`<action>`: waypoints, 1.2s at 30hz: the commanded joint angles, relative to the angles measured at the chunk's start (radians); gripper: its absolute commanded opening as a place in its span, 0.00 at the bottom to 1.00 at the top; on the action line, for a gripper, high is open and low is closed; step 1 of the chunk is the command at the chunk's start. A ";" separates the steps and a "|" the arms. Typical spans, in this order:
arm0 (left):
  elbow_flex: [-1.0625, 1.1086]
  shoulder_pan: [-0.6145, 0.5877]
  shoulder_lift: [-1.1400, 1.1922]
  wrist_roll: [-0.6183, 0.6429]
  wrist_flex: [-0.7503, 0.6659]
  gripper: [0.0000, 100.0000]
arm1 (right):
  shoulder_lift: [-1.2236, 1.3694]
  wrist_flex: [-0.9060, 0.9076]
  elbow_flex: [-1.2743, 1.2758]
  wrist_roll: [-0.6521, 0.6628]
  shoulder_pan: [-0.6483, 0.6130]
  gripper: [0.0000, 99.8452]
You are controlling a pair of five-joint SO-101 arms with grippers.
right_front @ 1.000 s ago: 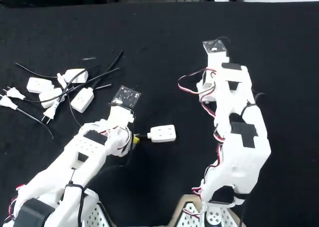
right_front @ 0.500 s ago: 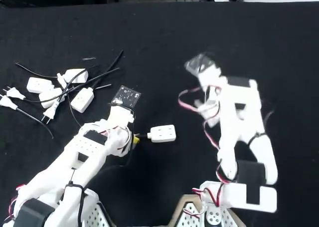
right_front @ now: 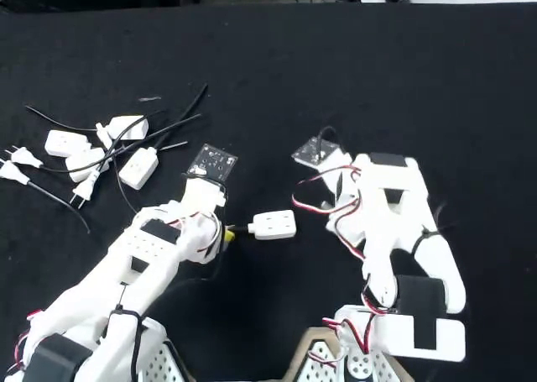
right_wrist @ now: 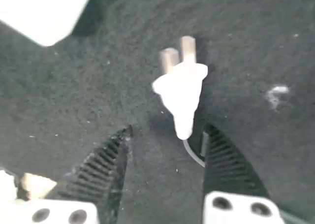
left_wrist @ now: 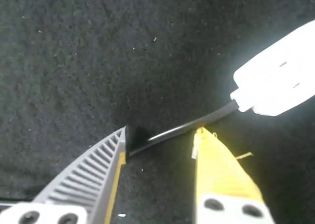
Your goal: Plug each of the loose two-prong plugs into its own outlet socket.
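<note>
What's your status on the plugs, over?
Left gripper open astride black cord of white outlet socket. Right gripper open around white two-prong plug. Plug not yet inserted.

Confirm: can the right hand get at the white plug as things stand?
Likely yes. The white plug sits in the gap of the open right hand, with nothing covering it.

The right gripper (right_wrist: pixel 168 129) has its jaws apart around the tail of a white two-prong plug (right_wrist: pixel 181 88). Counting the prongs as twelve o'clock, a white outlet socket (right_wrist: pixel 44 10) lies near ten o'clock.

Even light (glare on socket (left_wrist: pixel 275 81))
</note>
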 commanded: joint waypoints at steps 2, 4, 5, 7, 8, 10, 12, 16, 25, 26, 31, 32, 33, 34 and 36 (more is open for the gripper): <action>-0.004 -0.002 -0.003 0.000 -0.014 0.22 | -0.053 0.029 -0.131 -0.046 -0.018 0.17; -0.004 -0.002 -0.003 0.000 -0.014 0.22 | -0.058 0.023 -0.140 -0.046 -0.023 0.17; -0.004 -0.002 -0.003 0.000 -0.014 0.22 | -0.058 0.017 -0.140 -0.046 -0.026 0.17; -0.004 -0.002 -0.003 0.000 -0.014 0.22 | -0.058 0.011 -0.142 -0.046 -0.026 0.17; -0.004 -0.002 -0.003 0.000 -0.012 0.22 | -0.056 0.011 -0.142 -0.046 -0.026 0.17; -0.004 -0.002 -0.003 0.000 -0.012 0.22 | -0.050 -0.003 -0.136 -0.049 -0.026 0.17; -0.004 -0.002 -0.003 0.000 -0.012 0.22 | -0.051 -0.041 -0.124 -0.080 -0.018 0.17; -0.004 -0.002 -0.003 0.000 -0.012 0.22 | -0.053 -0.117 -0.087 -0.114 -0.021 0.17; -0.004 -0.002 -0.003 0.000 -0.012 0.22 | -0.058 -0.172 0.005 -0.160 -0.064 0.17; -0.004 -0.002 -0.003 0.000 -0.012 0.22 | -0.059 -0.169 0.012 -0.164 -0.068 0.17; -0.004 -0.002 -0.003 0.000 -0.012 0.22 | -0.096 -0.127 -0.012 -0.164 -0.063 0.17; -0.004 -0.002 -0.003 0.000 -0.012 0.22 | -0.113 -0.127 -0.012 -0.164 -0.061 0.17; -0.004 -0.002 -0.003 0.000 -0.012 0.22 | -0.130 -0.127 -0.012 -0.163 -0.061 0.17; -0.004 -0.002 -0.003 0.000 -0.012 0.22 | -0.147 -0.124 -0.010 -0.158 -0.061 0.17; -0.004 -0.002 -0.003 0.000 -0.012 0.22 | -0.174 -0.094 -0.015 -0.149 -0.064 0.17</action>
